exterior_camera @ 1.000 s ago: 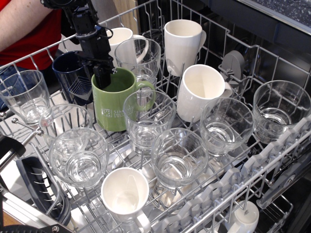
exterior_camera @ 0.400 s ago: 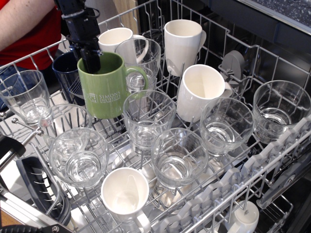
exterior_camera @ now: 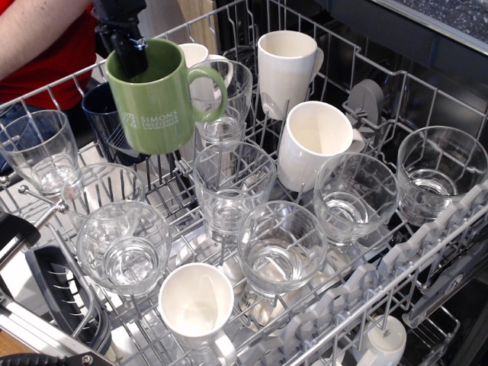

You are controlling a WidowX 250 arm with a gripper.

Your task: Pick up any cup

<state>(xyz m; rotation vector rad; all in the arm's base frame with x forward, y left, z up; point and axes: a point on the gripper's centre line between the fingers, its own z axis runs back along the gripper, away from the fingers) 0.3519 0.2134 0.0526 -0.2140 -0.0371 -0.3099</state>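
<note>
The olive-green mug (exterior_camera: 156, 103) with white lettering and a loop handle hangs upright in the air above the dishwasher rack (exterior_camera: 335, 53), at the upper left. My gripper (exterior_camera: 130, 55) is shut on its far-left rim, one finger inside the mug and one outside. The mug's base is clear of the rack and sits in front of the dark navy mug (exterior_camera: 107, 114). The arm above the gripper runs out of the top of the frame.
Several clear glasses (exterior_camera: 232, 183) and white mugs (exterior_camera: 316, 141) fill the rack around the lifted mug. A white mug and a glass (exterior_camera: 229, 91) stand just behind it. A person in red (exterior_camera: 46, 46) stands at the upper left.
The gripper has risen and drifted left with the green mug, lifting it out of its rack slot.
</note>
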